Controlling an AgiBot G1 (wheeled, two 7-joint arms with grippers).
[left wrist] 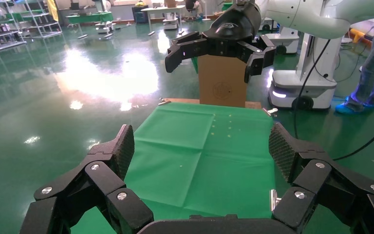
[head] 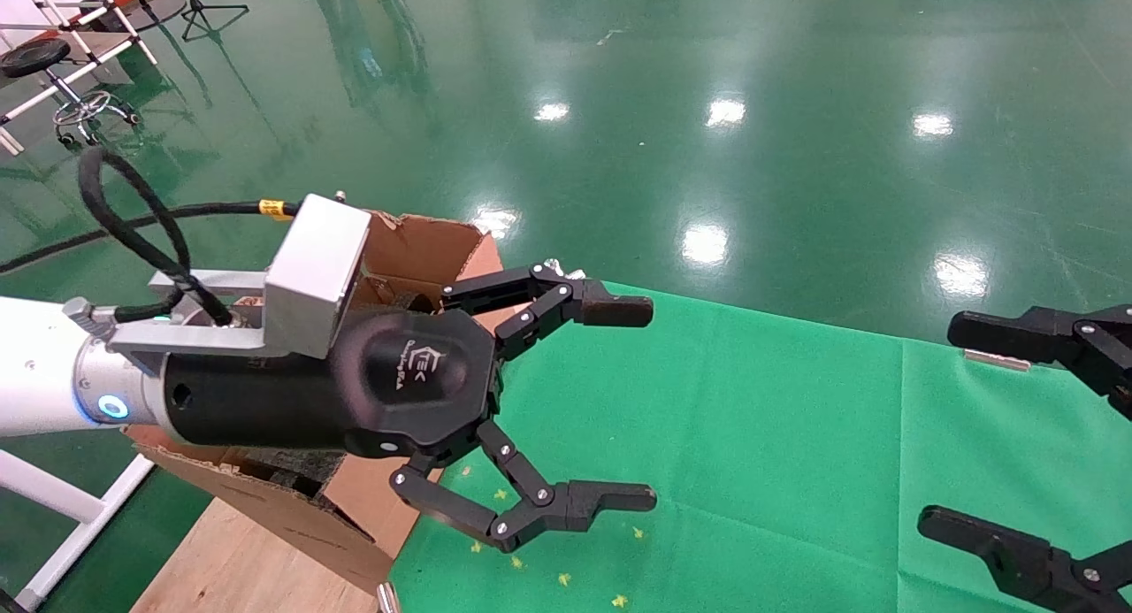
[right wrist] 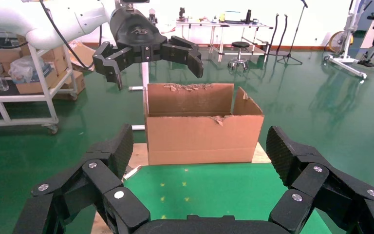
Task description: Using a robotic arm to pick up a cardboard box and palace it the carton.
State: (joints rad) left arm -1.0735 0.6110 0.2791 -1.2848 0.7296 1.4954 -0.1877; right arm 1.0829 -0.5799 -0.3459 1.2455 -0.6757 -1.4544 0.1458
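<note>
The carton (head: pixel 416 250) stands with its flaps up on a wooden board at the left end of the green-clothed table (head: pixel 752 418). My left gripper (head: pixel 650 405), on the white arm with the silver wrist, hangs open beside and above the carton, fingers pointing right with nothing between them. My right gripper (head: pixel 937 425) is open at the table's right edge. The right wrist view shows the carton (right wrist: pixel 202 131) beyond its own spread gripper (right wrist: pixel 199 148). In the left wrist view only green cloth lies between the wide-apart fingertips of the gripper (left wrist: pixel 202 148). The cardboard box is in view.
The wooden board (head: pixel 221 560) juts past the cloth at the left. Small yellow marks (head: pixel 566 578) dot the cloth near the carton. A white robot base (left wrist: pixel 302 87) and a person stand beyond the table. A wheeled cart (right wrist: pixel 24 92) and a stool (head: pixel 53 73) sit on the green floor.
</note>
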